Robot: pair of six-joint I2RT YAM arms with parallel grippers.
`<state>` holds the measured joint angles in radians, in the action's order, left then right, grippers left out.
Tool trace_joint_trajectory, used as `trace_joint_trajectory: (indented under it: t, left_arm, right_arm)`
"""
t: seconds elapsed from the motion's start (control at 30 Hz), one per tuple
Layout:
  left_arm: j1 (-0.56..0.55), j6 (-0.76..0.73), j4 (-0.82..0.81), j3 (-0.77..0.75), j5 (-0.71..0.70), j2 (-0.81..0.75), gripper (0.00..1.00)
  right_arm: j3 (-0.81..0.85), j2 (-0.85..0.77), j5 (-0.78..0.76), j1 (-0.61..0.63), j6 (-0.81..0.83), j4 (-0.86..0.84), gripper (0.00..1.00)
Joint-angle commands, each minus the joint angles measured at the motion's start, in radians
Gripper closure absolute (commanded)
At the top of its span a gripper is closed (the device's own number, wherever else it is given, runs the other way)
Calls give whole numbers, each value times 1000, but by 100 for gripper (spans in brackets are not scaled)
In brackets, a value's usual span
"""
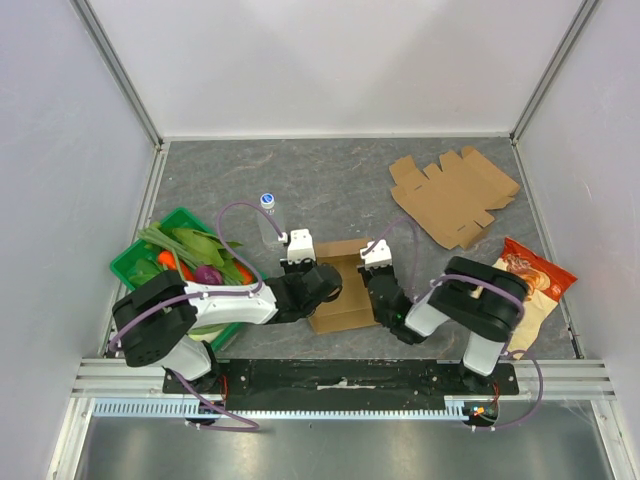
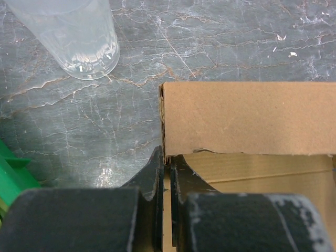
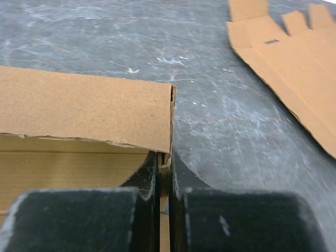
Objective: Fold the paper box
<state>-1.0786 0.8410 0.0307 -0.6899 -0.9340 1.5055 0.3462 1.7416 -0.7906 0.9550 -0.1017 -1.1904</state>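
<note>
2 pincers (image 2: 167,164) (image 3: 164,160) pinch box (image 1: 338,308) walls, seen only wrist-side

A brown cardboard box (image 1: 345,310) is seen partly folded, walls raised. It is set upright, top open.

Right pincer (image 3: 164,167) clamps the paper box (image 3: 84,107) wall, flat cardboard (image 3: 294,68) nearby.
</note>
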Motion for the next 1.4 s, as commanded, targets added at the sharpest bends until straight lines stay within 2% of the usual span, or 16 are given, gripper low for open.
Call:
trace_joint_trajectory:
  t: [0.0,0.1,0.37,0.43,0.47,0.5,0.57,0.6,0.67,0.8,0.9,1.03,1.1,1.13,1.2,1.37]
  left_arm:
    - [-3,150,64,-39,40,48,98]
    - [-3,181,81,-46,52,55,98]
    - [-3,185,93,-31,32,29,98]
    - [-3,188,100,-28,29,28,98]
    - [-4,191,100,-30,29,33,98]
    - [-3,193,101,-28,29,36,98]
    - [-3,205,109,-28,27,42,98]
    - [-3,210,112,-28,24,47,98]
    - [-3,210,117,-34,23,51,98]
    - [-3,210,130,-40,20,58,98]
    - [-1,211,150,-48,23,55,98]
    - [-1,219,182,-62,37,45,98]
    - [-1,222,201,-71,50,42,98]
    - [-1,225,204,-74,55,41,98]
    - [0,227,216,-85,64,42,98]
    - [3,239,248,-112,80,45,98]
  right_arm:
    - [83,124,-450,111,36,-184,100]
    - [91,156,-507,131,-27,-175,100]
    - [96,121,-406,134,2,-144,98]
    - [85,98,-358,133,-21,-72,75]
    - [77,58,-345,136,-51,-11,50]
    - [48,24,-325,136,-85,42,38]
    - [28,-92,-302,136,-169,264,20]
    - [28,-134,-268,134,-276,366,16]
    - [48,-247,-211,134,-355,655,13]
    - [54,-465,-116,130,-539,1029,6]
    - [94,-615,52,100,-616,1283,4]
    - [148,-717,301,-48,-719,1582,3]
    - [155,-737,583,-164,-699,1592,4]
    - [158,-744,646,-174,-705,1598,5]
    - [163,-738,715,-174,-702,1611,6]
    - [143,-700,695,-174,-655,1573,19]
